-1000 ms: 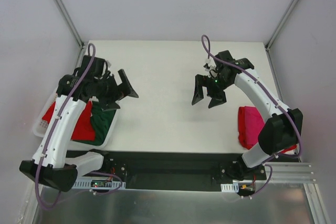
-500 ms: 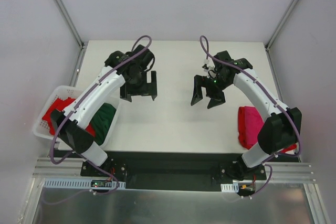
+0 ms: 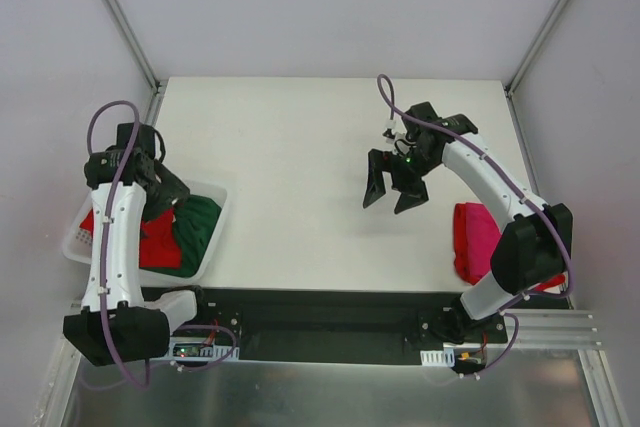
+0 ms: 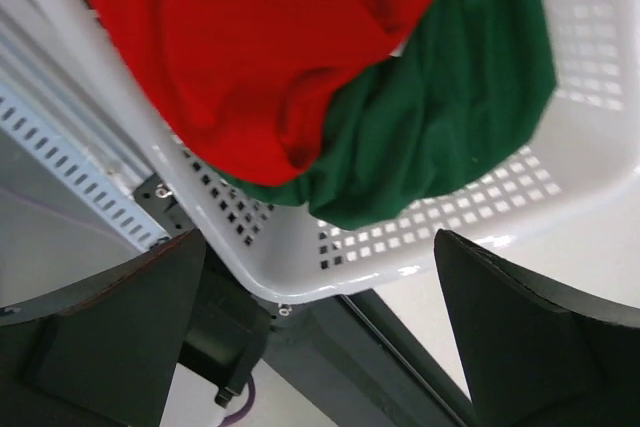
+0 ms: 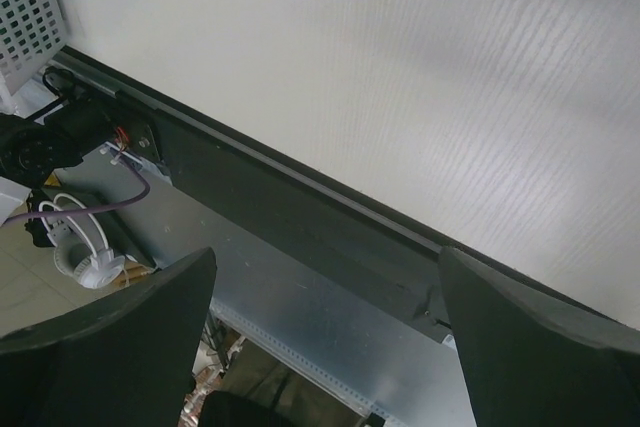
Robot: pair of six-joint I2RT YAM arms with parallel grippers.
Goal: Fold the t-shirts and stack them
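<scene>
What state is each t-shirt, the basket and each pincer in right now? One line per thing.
Basket: upright, holding two shirts.
Red t-shirt: unfolded, crumpled in the basket, overlapping the green one.
Green t-shirt: unfolded, crumpled in the basket.
Pink t-shirt: folded, on the table.
Left pincer: open, empty, over the basket.
Right pincer: open, empty, above the table.

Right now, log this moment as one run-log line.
left gripper: open, over basket | right gripper: open, empty, above table | red t-shirt, green t-shirt: crumpled in basket | pink t-shirt: on table, right side
</scene>
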